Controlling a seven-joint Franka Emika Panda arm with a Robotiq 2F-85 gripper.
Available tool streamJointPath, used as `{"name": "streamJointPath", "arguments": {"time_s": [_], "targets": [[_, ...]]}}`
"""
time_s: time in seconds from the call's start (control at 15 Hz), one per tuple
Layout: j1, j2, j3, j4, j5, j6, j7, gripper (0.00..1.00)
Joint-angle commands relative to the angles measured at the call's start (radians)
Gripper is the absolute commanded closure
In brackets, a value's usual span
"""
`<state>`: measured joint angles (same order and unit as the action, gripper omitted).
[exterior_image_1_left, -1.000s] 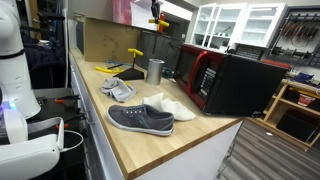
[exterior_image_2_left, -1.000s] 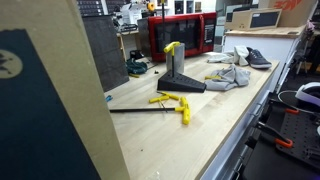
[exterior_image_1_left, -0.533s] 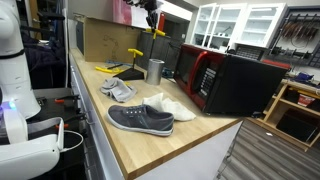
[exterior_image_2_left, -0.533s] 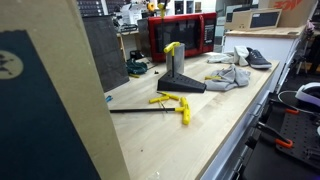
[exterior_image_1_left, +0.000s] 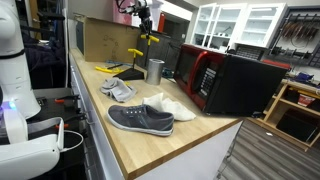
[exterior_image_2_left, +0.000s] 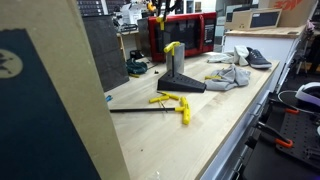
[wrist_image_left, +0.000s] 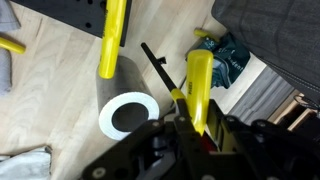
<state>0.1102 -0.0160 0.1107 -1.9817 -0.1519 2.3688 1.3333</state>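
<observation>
Overhead, your black two-finger gripper was clamped on one yellow-handled, black-shafted tool, held above the grey metal cylindrical cup. A grey canvas shoe lay well apart from that cup.

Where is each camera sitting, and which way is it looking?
An exterior view: at the counter end near the dark shoe, looking along it to the metal cup; gripper high up.
An exterior view: at the opposite end, looking back at the dark shoe; gripper at top.
Wrist view: looks down past the gripper's yellow-handled tool onto the metal cup.
Both exterior views share the microwave.
</observation>
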Motion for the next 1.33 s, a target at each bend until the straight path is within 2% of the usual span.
{"name": "streamJointPath", "arguments": {"time_s": [0.0,0.27,0.73,1.27], "targets": [[0.006,-0.056,0.013,-0.085,-0.036,0.063,0.074,0.94],[0.010,-0.081,0.030,-0.134,-0.043,0.090,0.118,0.94],[0.005,-0.127,0.063,-0.173,-0.048,0.073,0.173,0.94],[-0.007,-0.139,0.069,-0.220,-0.078,0.069,0.209,0.94]]}}
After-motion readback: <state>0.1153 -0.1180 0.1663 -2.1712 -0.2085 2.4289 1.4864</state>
